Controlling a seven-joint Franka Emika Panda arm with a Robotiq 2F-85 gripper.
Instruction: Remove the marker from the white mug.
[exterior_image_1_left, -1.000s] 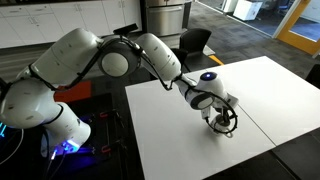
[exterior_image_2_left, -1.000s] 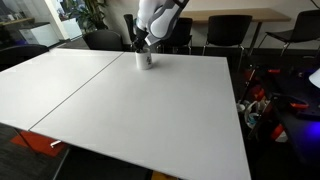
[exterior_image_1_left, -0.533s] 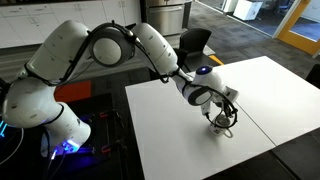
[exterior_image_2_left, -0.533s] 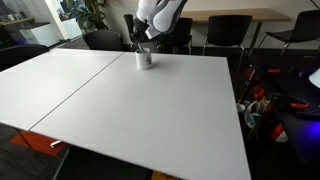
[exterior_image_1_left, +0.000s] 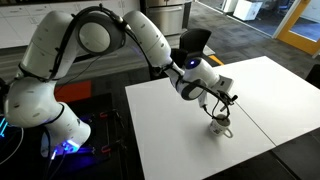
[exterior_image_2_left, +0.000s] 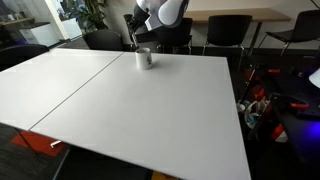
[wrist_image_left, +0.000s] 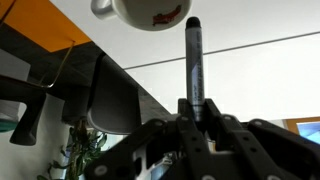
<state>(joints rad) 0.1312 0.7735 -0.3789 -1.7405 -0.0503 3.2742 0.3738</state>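
Robotiq gripper (wrist_image_left: 193, 108) has its jaws pulled in narrow and pinched on the marker (wrist_image_left: 193, 62), gripping it at the near end. The marker is a slim, round, dark stick. In the wrist view its long axis runs straight out from between the fingers (wrist_image_left: 176, 118), up the middle of the picture, with the free end pointing at the white mug (wrist_image_left: 150, 12). That tip sits just beside the mug's edge. Whether it's fully clear of the rim, I can't tell from this angle.

The mug looks like smooth, glossy white ceramic with a looped handle off to one side and a small reddish mark on it. What's inside it isn't visible.

In both exterior views the gripper (exterior_image_1_left: 222, 104) (exterior_image_2_left: 140, 40) hangs right above the mug (exterior_image_1_left: 222, 125) (exterior_image_2_left: 145, 59), which stands upright on the white table (exterior_image_1_left: 170, 135) (exterior_image_2_left: 130, 110). The marker is small but visible there. The table top is flat and matte, with a thin seam running across it. A black office chair (exterior_image_1_left: 195, 42) sits past the table's far edge.
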